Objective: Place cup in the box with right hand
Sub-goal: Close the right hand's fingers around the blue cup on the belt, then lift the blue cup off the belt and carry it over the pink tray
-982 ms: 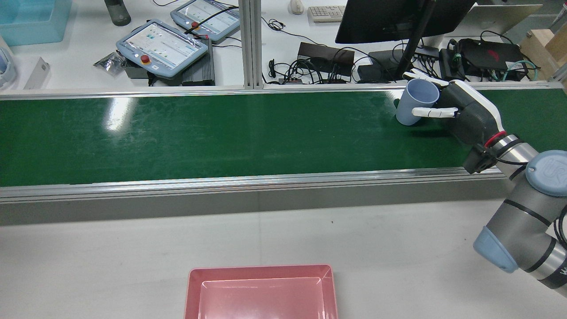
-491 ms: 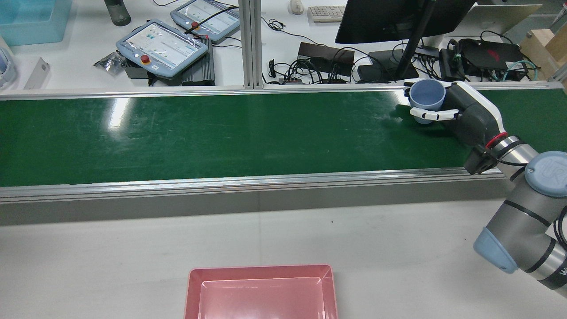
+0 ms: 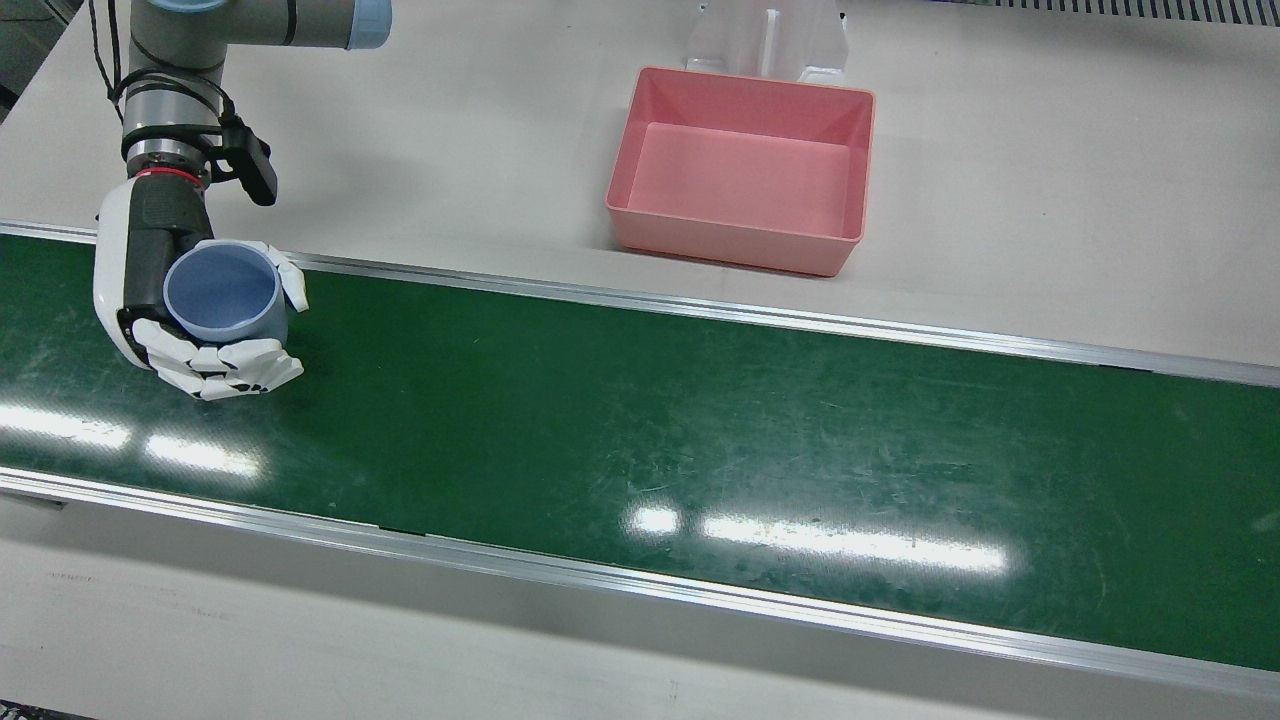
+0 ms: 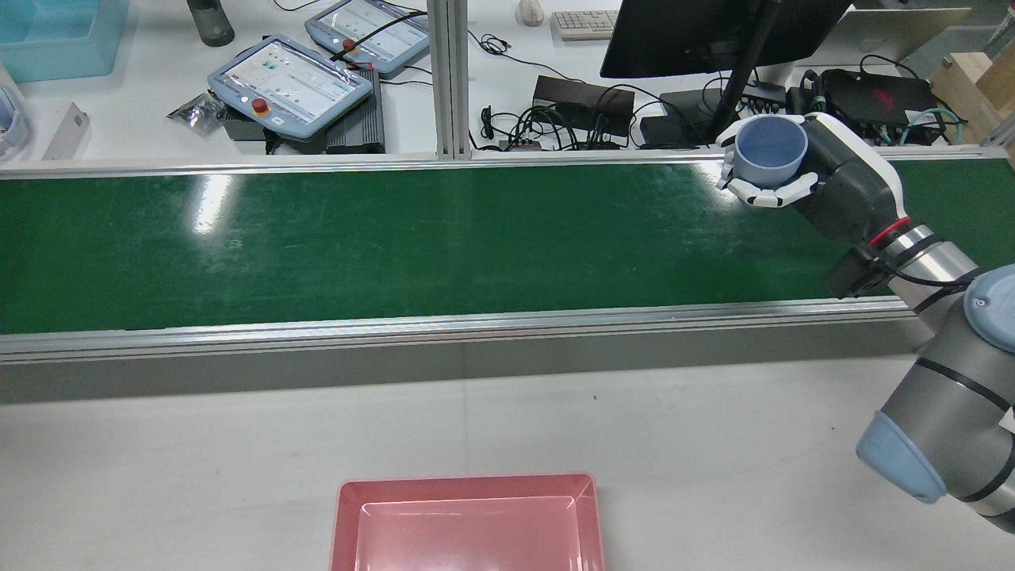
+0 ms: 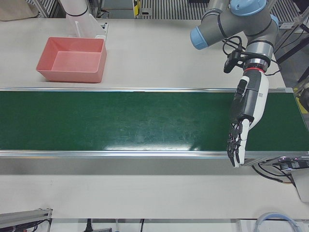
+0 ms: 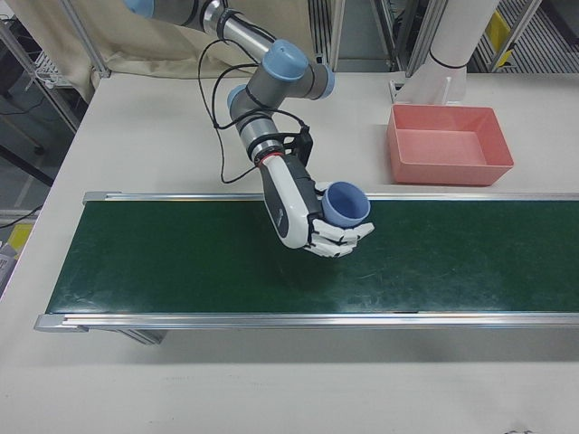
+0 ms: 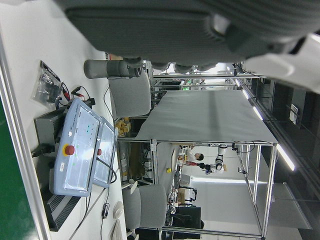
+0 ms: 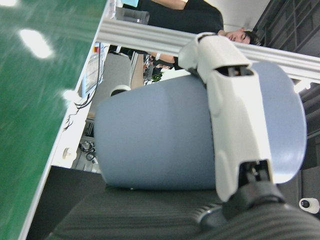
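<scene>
My right hand (image 4: 829, 186) is shut on a light blue cup (image 4: 769, 151) and holds it upright, mouth up, a little above the green conveyor belt (image 4: 396, 238) near its far edge. The hand (image 3: 170, 300) and cup (image 3: 222, 292) also show at the left of the front view, and the cup shows in the right-front view (image 6: 346, 204) and fills the right hand view (image 8: 160, 135). The empty pink box (image 3: 730, 240) sits on the white table beyond the belt, near the robot; its rim shows in the rear view (image 4: 468, 482). My left hand (image 5: 246, 116) hangs open over the belt's other end.
A monitor stand (image 4: 733, 87), cables and two teach pendants (image 4: 289, 83) lie on the desk past the belt's far rail. Aluminium rails (image 4: 476, 325) edge the belt. A white arm pedestal (image 3: 765, 40) stands behind the box.
The cup went from standing on the belt to upright in my right hand. The hand then lifted it off the belt and slightly toward the robot.
</scene>
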Robot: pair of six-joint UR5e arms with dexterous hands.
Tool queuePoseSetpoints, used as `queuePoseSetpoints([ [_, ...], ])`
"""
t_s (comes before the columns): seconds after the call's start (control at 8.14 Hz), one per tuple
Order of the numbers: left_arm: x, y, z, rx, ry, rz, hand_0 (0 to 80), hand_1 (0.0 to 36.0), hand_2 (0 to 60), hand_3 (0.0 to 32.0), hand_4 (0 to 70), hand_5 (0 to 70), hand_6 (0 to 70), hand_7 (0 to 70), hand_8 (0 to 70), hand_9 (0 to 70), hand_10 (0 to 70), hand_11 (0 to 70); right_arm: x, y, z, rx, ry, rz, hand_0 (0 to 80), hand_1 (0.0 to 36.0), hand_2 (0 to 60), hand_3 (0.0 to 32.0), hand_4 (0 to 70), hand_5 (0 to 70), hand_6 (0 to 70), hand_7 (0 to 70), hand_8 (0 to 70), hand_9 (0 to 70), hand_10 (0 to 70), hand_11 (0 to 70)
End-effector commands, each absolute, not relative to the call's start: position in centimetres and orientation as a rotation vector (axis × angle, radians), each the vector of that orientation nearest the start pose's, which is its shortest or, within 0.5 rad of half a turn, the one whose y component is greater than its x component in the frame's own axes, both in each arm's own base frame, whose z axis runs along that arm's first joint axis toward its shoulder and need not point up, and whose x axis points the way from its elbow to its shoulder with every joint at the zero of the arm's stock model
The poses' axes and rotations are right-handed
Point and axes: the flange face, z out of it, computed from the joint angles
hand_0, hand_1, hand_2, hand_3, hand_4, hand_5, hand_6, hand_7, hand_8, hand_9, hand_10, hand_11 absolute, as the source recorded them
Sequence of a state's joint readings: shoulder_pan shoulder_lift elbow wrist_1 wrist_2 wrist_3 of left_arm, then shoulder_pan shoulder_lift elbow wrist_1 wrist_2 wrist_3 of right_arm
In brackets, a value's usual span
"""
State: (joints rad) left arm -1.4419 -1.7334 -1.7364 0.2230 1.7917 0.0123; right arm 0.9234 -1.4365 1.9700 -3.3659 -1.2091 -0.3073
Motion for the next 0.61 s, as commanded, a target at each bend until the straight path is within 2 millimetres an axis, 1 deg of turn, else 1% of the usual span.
queuePoseSetpoints([
  [0.0, -4.0, -55.7, 54.4, -0.341, 2.13, -1.912, 0.0, 0.0, 0.0, 0.0, 0.0, 0.0, 0.0, 0.0, 0.0, 0.0, 0.0, 0.0, -21.3, -47.5, 37.2, 0.273, 2.895, -1.793, 80.0, 36.0, 60.0, 0.0, 23.3, 27.7, 48.7, 70.0, 70.0, 70.0, 48.8, 70.0],
  [0.12, -4.0, -55.7, 54.4, -0.341, 2.13, -1.912, 0.0, 0.0, 0.0, 0.0, 0.0, 0.0, 0.0, 0.0, 0.0, 0.0, 0.0, 0.0, -23.9, -44.2, 33.8, 0.375, 2.969, -1.703, 80.0, 36.0, 60.0, 0.0, 25.8, 27.1, 48.2, 70.0, 70.0, 70.0, 47.4, 70.0],
  [0.25, -4.0, -55.7, 54.4, -0.341, 2.13, -1.912, 0.0, 0.0, 0.0, 0.0, 0.0, 0.0, 0.0, 0.0, 0.0, 0.0, 0.0, 0.0, -27.3, -40.0, 31.1, 0.488, 3.044, -1.615, 80.0, 36.0, 60.0, 0.0, 26.8, 26.8, 48.0, 70.0, 70.0, 70.0, 46.7, 69.2],
  [0.37, -4.0, -55.7, 54.4, -0.339, 2.131, -1.913, 0.0, 0.0, 0.0, 0.0, 0.0, 0.0, 0.0, 0.0, 0.0, 0.0, 0.0, 0.0, -31.1, -35.9, 29.8, 0.575, 3.051, -1.592, 80.0, 36.0, 60.0, 0.0, 27.0, 26.5, 47.7, 70.0, 70.0, 70.0, 46.1, 68.3],
  [0.49, -4.0, -55.7, 54.4, -0.34, 2.132, -1.91, 0.0, 0.0, 0.0, 0.0, 0.0, 0.0, 0.0, 0.0, 0.0, 0.0, 0.0, 0.0, -34.3, -32.5, 29.2, 0.622, 3.088, -1.583, 80.0, 36.0, 60.0, 0.0, 26.8, 26.4, 47.7, 70.0, 70.0, 70.0, 46.1, 68.2],
])
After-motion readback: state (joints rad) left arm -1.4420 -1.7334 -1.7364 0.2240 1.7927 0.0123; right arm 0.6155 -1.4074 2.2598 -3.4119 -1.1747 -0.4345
